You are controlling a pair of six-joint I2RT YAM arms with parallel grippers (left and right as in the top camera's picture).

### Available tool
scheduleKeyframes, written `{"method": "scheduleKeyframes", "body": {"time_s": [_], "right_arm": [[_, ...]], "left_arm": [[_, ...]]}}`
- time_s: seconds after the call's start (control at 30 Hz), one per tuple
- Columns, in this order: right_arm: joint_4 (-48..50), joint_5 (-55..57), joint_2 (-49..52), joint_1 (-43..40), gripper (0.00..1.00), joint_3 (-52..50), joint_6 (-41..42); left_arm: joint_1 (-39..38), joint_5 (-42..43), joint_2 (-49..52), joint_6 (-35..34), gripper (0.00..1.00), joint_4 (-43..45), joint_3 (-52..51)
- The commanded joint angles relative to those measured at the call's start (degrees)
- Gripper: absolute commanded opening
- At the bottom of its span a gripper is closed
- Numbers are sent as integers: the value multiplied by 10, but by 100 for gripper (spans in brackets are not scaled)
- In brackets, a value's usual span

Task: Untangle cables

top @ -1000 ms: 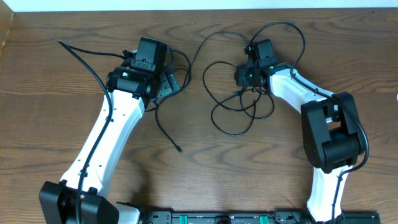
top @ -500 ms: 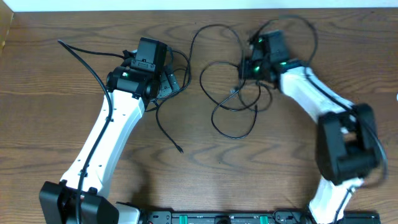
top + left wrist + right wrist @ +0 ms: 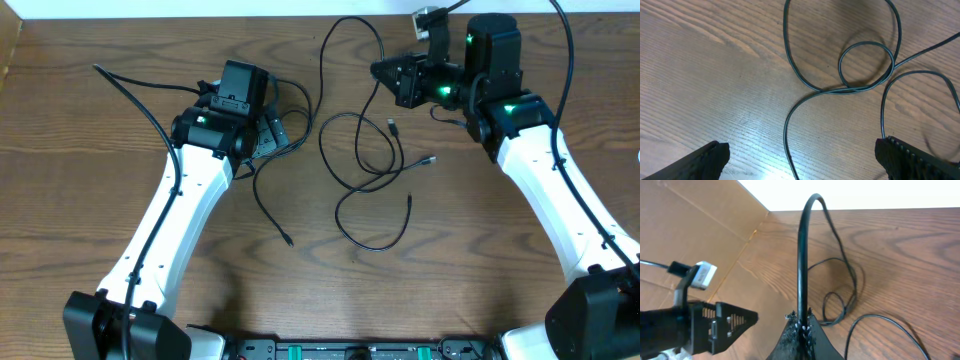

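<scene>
Where: the cables (image 3: 372,172) lie as thin black cords in loose open loops in the middle of the table (image 3: 100,230), between the two arms; some strands also run under the left arm.
Lifted strand: one black cord (image 3: 802,255) rises off the wood in a tall arch and ends in the right hand (image 3: 801,326).
Right hand: clamped tight on that cord, raised above the far side of the table, well apart from the loops below.
Left hand: the left hand (image 3: 801,156) is spread wide and holds nothing; it hangs well above a small loop (image 3: 866,65) where two strands cross.
Just changed: a second ago the right hand sat down in the knot with its fingers partly apart. It has since closed and swung up and off toward the far edge. The left arm has not moved.
Effect on the cords: the tight bundle has been drawn out. The loops are wider and flatter than before, and several plug ends (image 3: 430,158) now lie free on the wood.
Meaning for the task: the pull looks to have loosened the main knot, so the work seems well begun.
Left to do: probably the crossings in the middle and the loop under the left hand.
Risk: pulling further on the arch could drag the remaining loops tight again.
</scene>
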Motion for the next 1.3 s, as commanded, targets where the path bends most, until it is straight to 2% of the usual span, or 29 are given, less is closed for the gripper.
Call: {"method": "scheduleKeyframes", "body": {"time_s": [0.0,0.1,0.27,0.33,0.43,0.47,0.57,0.6,0.7,0.97,1.07,1.17,1.27], "right_arm": [[9,-33,-6,3,1,3,2],[64,-82,-6,3,1,3,5],[236,-268,-6,3,1,3,16],[270,-316,-6,6,1,3,12],[222,-307,-5,18,1,3,-41],[156,-256,-2,28,1,3,-83],[43,-86,10,54,1,3,-129],[14,-13,19,69,1,3,-130],[-9,65,44,99,1,3,-130],[-2,59,173,169,1,3,-130],[-8,46,195,180,1,3,-135],[-21,-4,199,191,2,3,-180],[-27,-3,199,198,4,3,-197]], "left_arm": [[2,-2,-7,-7,100,-2,4],[2,-2,-7,-7,100,-2,4],[2,-2,-7,-7,100,-2,4],[2,-2,-7,-7,100,-2,4],[2,-2,-7,-7,100,-2,4],[2,-2,-7,-7,100,-2,4],[2,-2,-7,-7,100,-2,4],[2,-2,-7,-7,100,-2,4],[2,-2,-7,-7,100,-2,4],[2,-2,-7,-7,100,-2,4],[2,-2,-7,-7,100,-2,4],[2,-2,-7,-7,100,-2,4],[2,-2,-7,-7,100,-2,4]]}}
